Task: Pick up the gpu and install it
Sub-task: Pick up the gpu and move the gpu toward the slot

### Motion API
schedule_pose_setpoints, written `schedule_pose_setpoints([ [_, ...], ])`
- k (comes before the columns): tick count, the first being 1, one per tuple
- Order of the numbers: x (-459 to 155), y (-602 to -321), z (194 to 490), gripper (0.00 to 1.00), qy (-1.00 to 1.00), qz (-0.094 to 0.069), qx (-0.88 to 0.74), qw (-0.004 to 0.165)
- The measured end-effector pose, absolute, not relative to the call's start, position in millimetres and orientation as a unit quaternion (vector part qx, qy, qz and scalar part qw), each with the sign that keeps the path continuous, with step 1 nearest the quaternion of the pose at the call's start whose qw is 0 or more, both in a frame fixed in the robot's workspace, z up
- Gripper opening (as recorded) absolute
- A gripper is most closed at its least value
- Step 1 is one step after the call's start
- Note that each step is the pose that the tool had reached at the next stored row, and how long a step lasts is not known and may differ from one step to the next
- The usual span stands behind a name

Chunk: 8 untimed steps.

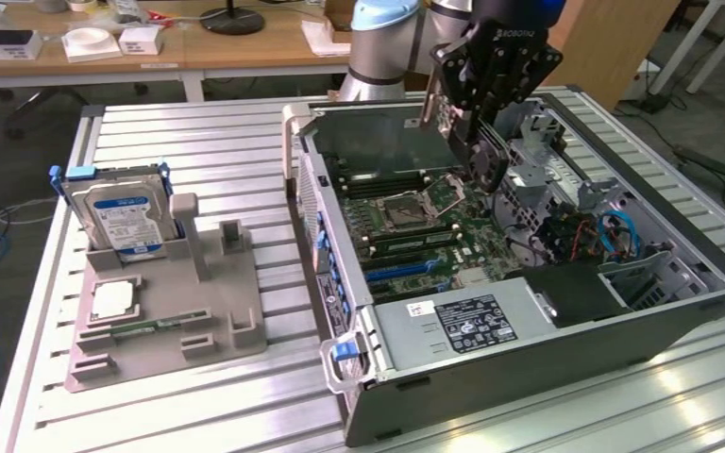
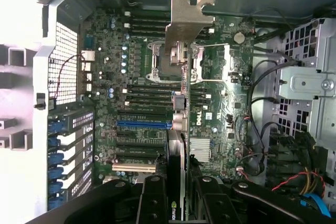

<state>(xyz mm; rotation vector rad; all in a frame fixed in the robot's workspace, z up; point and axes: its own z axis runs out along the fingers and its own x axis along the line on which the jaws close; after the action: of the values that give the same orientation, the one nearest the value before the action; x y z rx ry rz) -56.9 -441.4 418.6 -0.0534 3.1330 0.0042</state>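
**Arm** (image 1: 381, 42): a single arm with silver-grey links and a light blue joint cap. In the exterior view it rises at the far edge of the table (image 1: 199, 142).

**Wrist:** bent over so that the gripper (image 1: 486, 165) points straight down.

**Gripper body:** a black, open-frame linkage, held vertical.

**Jaws:** two, closed part-way. One presses on each flat face of the gpu (image 2: 178, 114), which stands edge-on between them in the wrist view.

**Grip:** both jaws touch the card, and it hangs below the gripper body.
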Motion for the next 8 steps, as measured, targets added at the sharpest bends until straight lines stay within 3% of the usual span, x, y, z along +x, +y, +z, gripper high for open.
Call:
schedule_pose_setpoints([
  [8, -57.6, -441.7, 418.6, 0.26, 0.999, 0.001, -0.038, 0.004],
])
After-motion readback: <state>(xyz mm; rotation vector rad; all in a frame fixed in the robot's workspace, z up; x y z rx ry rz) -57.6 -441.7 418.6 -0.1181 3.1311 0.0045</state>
